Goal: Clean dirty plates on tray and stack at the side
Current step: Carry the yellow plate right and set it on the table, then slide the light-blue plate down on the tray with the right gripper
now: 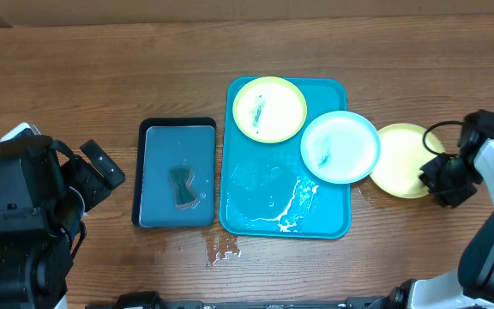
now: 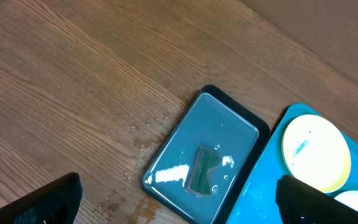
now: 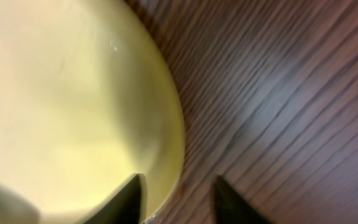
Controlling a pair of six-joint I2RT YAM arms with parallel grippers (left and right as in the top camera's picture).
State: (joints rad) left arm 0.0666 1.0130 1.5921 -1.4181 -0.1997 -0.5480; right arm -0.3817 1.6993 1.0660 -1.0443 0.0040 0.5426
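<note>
The turquoise tray [image 1: 256, 189] lies mid-table. A yellow-green plate [image 1: 269, 108] with a blue-green smear sits at its far end and also shows in the left wrist view [image 2: 316, 152]. A light blue plate [image 1: 340, 147] with a smear overhangs the tray's right rim. A second yellow-green plate [image 1: 404, 160] lies on the table right of the tray, partly under the blue one. My right gripper [image 1: 442, 176] is at this plate's right edge. Its fingers [image 3: 179, 186] are apart and straddle the rim of the plate [image 3: 73, 93]. My left gripper [image 1: 101, 172] is open and empty at the far left.
A small black-rimmed grey-blue tray [image 1: 148, 172] with a green sponge [image 1: 181, 187] lies left of the turquoise tray. Whitish water pools in the turquoise tray's near part [image 1: 294, 206]. Water drops lie on the table [image 1: 223, 249] in front of it.
</note>
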